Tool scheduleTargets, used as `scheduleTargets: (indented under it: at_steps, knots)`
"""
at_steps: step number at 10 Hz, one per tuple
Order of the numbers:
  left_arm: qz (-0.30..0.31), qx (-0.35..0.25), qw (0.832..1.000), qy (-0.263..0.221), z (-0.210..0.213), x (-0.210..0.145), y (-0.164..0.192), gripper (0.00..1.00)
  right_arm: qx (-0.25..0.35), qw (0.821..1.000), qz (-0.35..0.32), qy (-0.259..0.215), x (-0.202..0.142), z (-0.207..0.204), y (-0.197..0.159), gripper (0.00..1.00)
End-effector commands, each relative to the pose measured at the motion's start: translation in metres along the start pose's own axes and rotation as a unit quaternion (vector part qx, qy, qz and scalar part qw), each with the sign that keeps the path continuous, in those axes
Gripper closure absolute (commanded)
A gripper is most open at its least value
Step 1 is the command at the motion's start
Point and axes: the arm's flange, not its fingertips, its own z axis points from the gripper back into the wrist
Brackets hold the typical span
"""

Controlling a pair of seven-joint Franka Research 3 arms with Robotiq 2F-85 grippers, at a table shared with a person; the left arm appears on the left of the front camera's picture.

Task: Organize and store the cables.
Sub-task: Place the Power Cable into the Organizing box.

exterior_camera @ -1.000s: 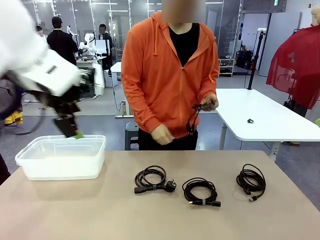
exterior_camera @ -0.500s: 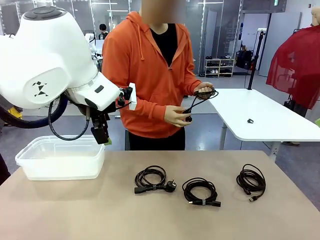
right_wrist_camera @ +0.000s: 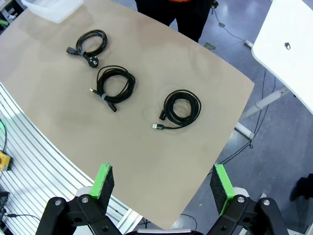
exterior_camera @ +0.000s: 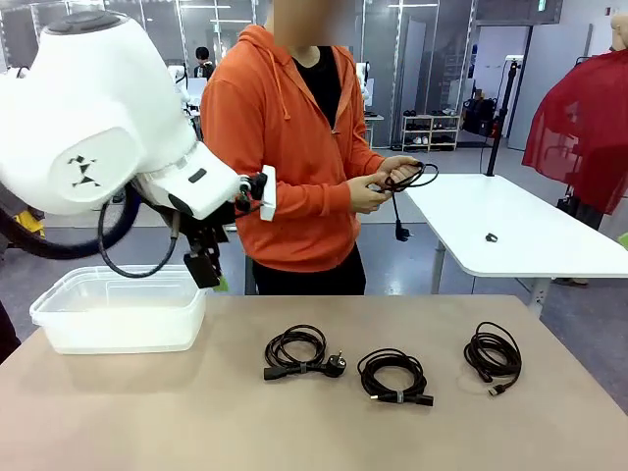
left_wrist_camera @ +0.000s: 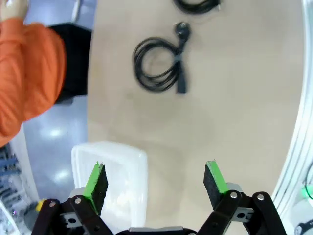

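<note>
Three coiled black cables lie in a row on the tan table: a left one (exterior_camera: 299,351) (left_wrist_camera: 159,63) (right_wrist_camera: 88,43), a middle one (exterior_camera: 394,376) (right_wrist_camera: 115,83) and a right one (exterior_camera: 493,355) (right_wrist_camera: 181,107). The person in the orange hoodie holds a fourth cable (exterior_camera: 400,181) in both hands, one plug dangling. My left gripper (exterior_camera: 209,271) (left_wrist_camera: 155,181) hangs open and holds nothing above the right end of the clear plastic bin (exterior_camera: 118,312) (left_wrist_camera: 129,169). High above the table's near right side, my right gripper (right_wrist_camera: 164,183) is open with nothing in it.
The bin stands at the table's far left. A white table (exterior_camera: 510,231) stands behind the person on the right, with a small dark item on it. A metal rail frame (right_wrist_camera: 34,166) runs along the table's near edge.
My left arm has swung in from the left and is still moving over the bin's right end. The person has lifted the cable to chest height and keeps coiling it, one plug now dangling.
</note>
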Motion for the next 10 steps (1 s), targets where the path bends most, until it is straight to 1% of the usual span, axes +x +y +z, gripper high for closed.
scheduleTargets:
  at_steps: [1, 4, 5, 6, 8, 10]
  knots:
    - [-0.054, -0.057, 0.996, -0.039, -0.027, 0.016, 0.013, 0.00, 0.000, 1.000, 0.001, 0.001, -0.001, 0.000, -0.001, 0.00]
    - [-0.098, -0.088, 0.991, -0.038, -0.080, 0.040, 0.031, 0.00, 0.000, 1.000, 0.001, 0.001, -0.001, 0.000, -0.001, 0.00]
    - [-0.103, -0.095, 0.990, -0.028, -0.099, 0.045, 0.037, 0.00, 0.000, 1.000, 0.001, 0.001, -0.001, 0.000, -0.001, 0.00]
    - [-0.091, -0.116, 0.989, -0.025, -0.123, 0.050, 0.045, 0.00, 0.000, 1.000, 0.001, 0.001, -0.001, 0.000, -0.001, 0.00]
    - [-0.068, -0.140, 0.988, -0.021, -0.155, 0.060, 0.053, 0.00, 0.000, 1.000, 0.001, 0.001, -0.001, 0.000, -0.001, 0.00]
    - [-0.043, -0.163, 0.986, 0.009, -0.177, 0.072, 0.049, 0.00, 0.000, 1.000, 0.001, 0.001, -0.001, 0.000, -0.001, 0.00]
